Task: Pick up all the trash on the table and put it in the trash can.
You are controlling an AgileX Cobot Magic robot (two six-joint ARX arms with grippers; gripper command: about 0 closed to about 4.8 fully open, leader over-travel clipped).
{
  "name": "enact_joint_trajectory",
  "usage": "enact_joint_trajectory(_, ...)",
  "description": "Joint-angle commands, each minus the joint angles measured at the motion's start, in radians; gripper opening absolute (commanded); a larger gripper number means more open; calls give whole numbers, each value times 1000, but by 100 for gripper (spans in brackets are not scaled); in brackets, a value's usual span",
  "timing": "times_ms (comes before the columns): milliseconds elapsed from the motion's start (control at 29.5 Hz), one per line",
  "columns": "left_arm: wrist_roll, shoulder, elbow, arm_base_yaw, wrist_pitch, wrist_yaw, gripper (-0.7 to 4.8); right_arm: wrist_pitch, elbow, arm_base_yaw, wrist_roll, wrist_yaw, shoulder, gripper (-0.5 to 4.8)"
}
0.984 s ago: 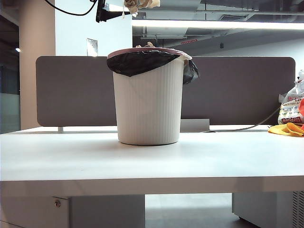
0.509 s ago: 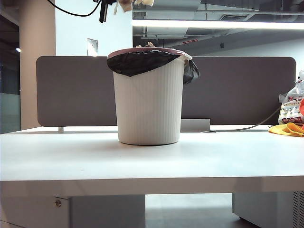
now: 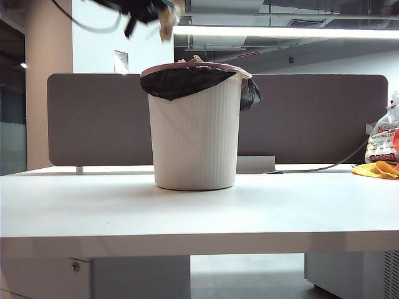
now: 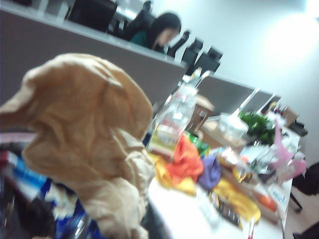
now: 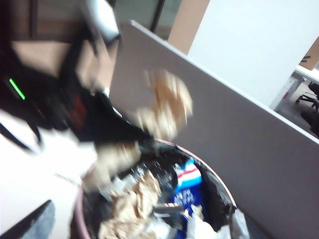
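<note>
One wad of trash [image 3: 167,18] hangs pinched in my left gripper [image 3: 149,11] above the trash can [image 3: 195,124] on the table [image 3: 187,212], while my right gripper's jaws, unseen, stand spread.

Left gripper [image 3: 163,9]: high up, blurred, clamped on a paper wad [image 4: 87,134].
Right gripper: jaws wide apart, unseen.

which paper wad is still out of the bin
The wad in the left claw, held in the air above the bin. The other wad visible already lies inside on the black liner.
</note>
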Motion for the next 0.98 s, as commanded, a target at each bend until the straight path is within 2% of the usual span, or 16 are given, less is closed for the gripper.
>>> enact_joint_trajectory(34, 31, 37, 3, -21, 31, 3, 104, 10, 5, 2, 59, -6, -41, 418)
enact_joint_trajectory(102, 41, 53, 3, -39, 49, -33, 304, 11, 5, 2, 74, -14, -62, 418)
enact_joint_trajectory(136, 56, 59, 2, -43, 62, -61, 463, 10, 5, 2, 78, -17, -72, 418)
enact_joint_trajectory(170, 67, 62, 3, -45, 72, -86, 479, 10, 5, 2, 86, -18, -82, 418)
enact_joint_trajectory(305, 114, 62, 3, -63, 85, -208, 479, 10, 5, 2, 89, -28, -104, 418)
enact_joint_trajectory(475, 207, 61, 12, -63, 77, -201, 479, -5, 5, 0, 88, -28, -111, 418)
enact_joint_trajectory(747, 506, 60, 159, -70, -127, -219, 479, -29, 3, 0, 88, -23, -111, 418)
enact_joint_trajectory(848, 524, 58, 226, -71, -159, -247, 479, -31, 3, -1, 88, -23, -113, 417)
enact_joint_trajectory(882, 515, 55, 253, -71, -178, -245, 479, -39, 3, -1, 89, -13, -116, 391)
enact_joint_trajectory(916, 505, 51, 277, -71, -198, -241, 479, -53, 3, -1, 88, 0, -121, 339)
enact_joint_trajectory(950, 486, 45, 299, -71, -225, -239, 479, -72, 3, -1, 88, 14, -127, 265)
enact_joint_trajectory(984, 466, 33, 325, -71, -266, -240, 479, -102, 3, -1, 88, 32, -136, 170)
